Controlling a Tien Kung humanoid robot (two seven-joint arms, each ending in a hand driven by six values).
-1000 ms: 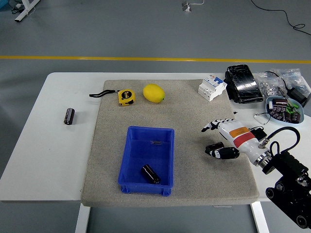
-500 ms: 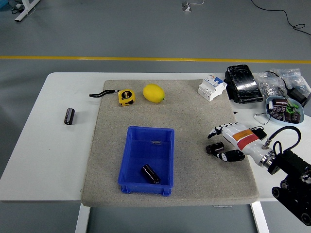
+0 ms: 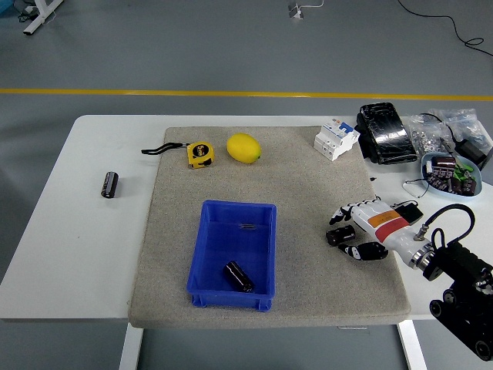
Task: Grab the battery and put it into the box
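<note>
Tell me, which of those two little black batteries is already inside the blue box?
The battery lying in the blue box; the other battery lies on the bare table, far left.

A box (image 3: 233,260) sat near the front of a mat (image 3: 293,193) on the counter (image 3: 92,239). One battery (image 3: 239,276) lay inside the box. Behind the box lay a tape measure (image 3: 199,153) and a lemon (image 3: 243,148). Well left of the box, off the mat, lay another battery (image 3: 111,185). The right robot hand (image 3: 356,231) was right of the box.

A white table (image 3: 85,231) stands on grey floor (image 3: 192,46) crossed by a yellow line (image 3: 154,92).
</note>
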